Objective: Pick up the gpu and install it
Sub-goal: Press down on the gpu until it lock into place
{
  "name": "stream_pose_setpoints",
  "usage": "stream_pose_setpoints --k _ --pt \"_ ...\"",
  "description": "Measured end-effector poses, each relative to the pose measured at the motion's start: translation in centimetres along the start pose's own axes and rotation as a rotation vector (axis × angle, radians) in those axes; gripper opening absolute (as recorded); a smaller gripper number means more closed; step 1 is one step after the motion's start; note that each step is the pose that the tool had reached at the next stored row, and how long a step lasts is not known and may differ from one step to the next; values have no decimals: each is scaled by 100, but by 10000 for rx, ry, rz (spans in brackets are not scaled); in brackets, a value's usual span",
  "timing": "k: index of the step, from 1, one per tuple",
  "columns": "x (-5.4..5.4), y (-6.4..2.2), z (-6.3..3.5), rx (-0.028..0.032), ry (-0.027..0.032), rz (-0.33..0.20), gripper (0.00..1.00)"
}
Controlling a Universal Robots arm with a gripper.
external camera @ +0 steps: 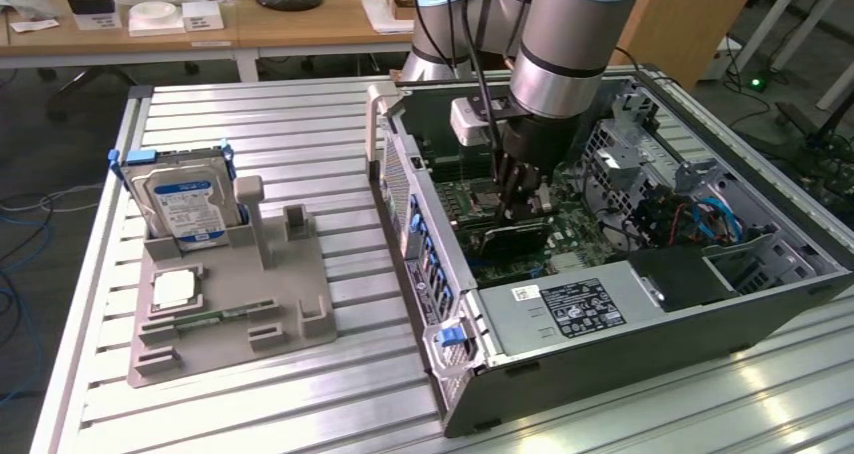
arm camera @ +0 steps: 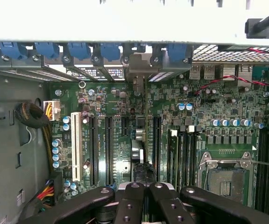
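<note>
Gpu (external camera: pixel 514 238) upright under lowered tool (external camera: pixel 518 202)

A hard drive (external camera: pixel 183 202) stands upright in a grey holder tray (external camera: pixel 274 314) beside the open computer case (external camera: pixel 641 364)

The gpu (external camera: pixel 514 236) stands on edge inside the open case, a thin dark card seated upright on the green board, its long edge running from about 8 o'clock to 2 o'clock. From the wrist view it (arm camera: pixel 145 140) reads as one narrow edge-on line running 12 to 6 o'clock.
</note>
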State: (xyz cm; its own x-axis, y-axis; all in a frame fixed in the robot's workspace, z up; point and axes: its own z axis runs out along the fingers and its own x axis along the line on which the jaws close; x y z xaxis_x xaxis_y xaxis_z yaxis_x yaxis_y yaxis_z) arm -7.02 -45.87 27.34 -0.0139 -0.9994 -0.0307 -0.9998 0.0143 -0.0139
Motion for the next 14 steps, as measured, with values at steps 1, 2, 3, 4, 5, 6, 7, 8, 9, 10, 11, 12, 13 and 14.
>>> stream_pose_setpoints --k 1,2,3,4,5,6,7,8,9,10,11,12,13,14 --pt "0 0 0 0 0 0 11" --pt "0 0 0 0 0 0 11" --pt "0 0 0 0 0 0 11" --pt "0 0 0 0 0 0 11" --pt "0 0 0 0 1 0 11" --pt "0 1 0 0 0 -1 11" --pt "0 2 0 0 -1 -1 11" --pt "0 2 0 0 -2 -1 11" --pt "0 2 0 0 -2 -1 11" --pt "0 2 0 0 -2 -1 11" --pt "1 12 0 0 -1 1 11" --pt "1 29 0 1 -1 0 11" --pt "1 54 1 0 -2 0 11" --pt "1 80 3 0 -1 -1 11"
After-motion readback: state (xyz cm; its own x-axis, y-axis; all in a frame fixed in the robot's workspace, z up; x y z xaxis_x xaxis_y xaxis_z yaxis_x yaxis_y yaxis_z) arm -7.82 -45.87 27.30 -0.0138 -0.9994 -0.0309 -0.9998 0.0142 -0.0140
